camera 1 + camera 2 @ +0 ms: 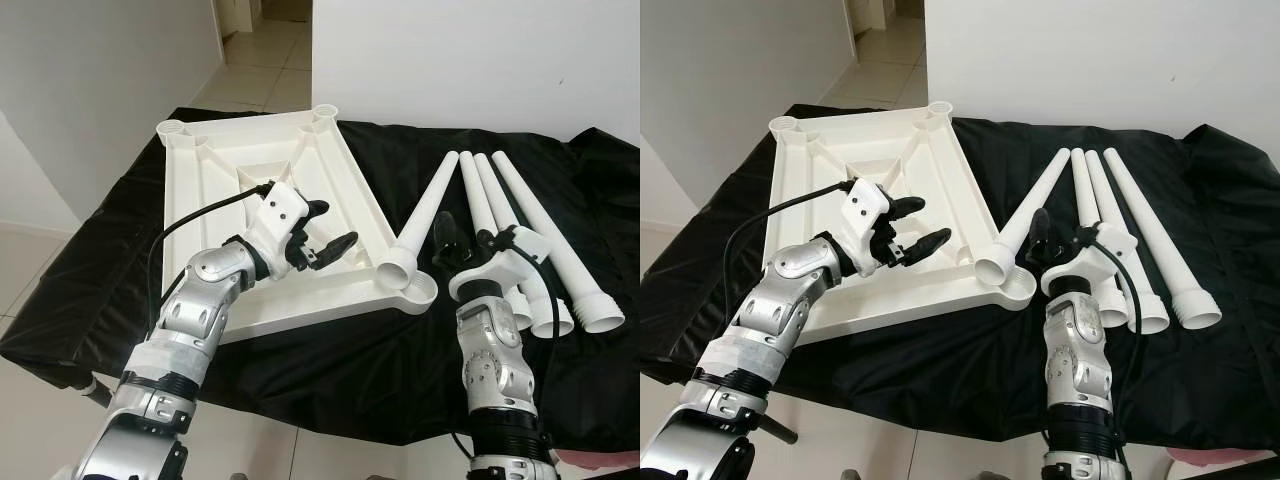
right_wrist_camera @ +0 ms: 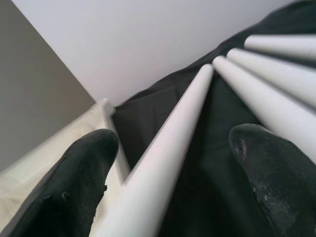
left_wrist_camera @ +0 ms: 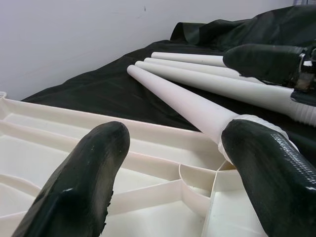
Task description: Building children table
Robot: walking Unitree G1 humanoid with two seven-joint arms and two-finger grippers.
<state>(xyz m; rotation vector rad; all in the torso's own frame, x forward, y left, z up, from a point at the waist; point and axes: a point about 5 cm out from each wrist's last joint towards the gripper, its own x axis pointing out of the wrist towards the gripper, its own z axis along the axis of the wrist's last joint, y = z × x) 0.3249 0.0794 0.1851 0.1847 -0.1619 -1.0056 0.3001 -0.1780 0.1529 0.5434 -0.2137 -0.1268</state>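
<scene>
1. The left gripper hangs over the upturned tabletop, its two rounded black fingers spread apart with nothing between them; the rubbery pads frame the tabletop's inner ribs in the left wrist view.
2. The left arm reaches forward from a bent silver elbow, with a black cable looping up to the white wrist block.
3. The right gripper sits low by the wide end of the nearest leg, its fingers parted, one on either side of that leg in the right wrist view and not closed on it.
4. The right forearm stands nearly upright, a jointed silver column ending in a white wrist housing.
5. The tabletop is glossy white moulded plastic, a rectangle lying underside up with raised ribs and round corner sockets.
6. The nearest leg is a smooth white tapered tube, its flared open mouth lying just beside the near-right socket.
7. Three more legs fan out to the right, thin ends pointing away, ribbed collars near.
8. Everything rests on a crinkled black cloth over the table, with a white wall behind.
</scene>
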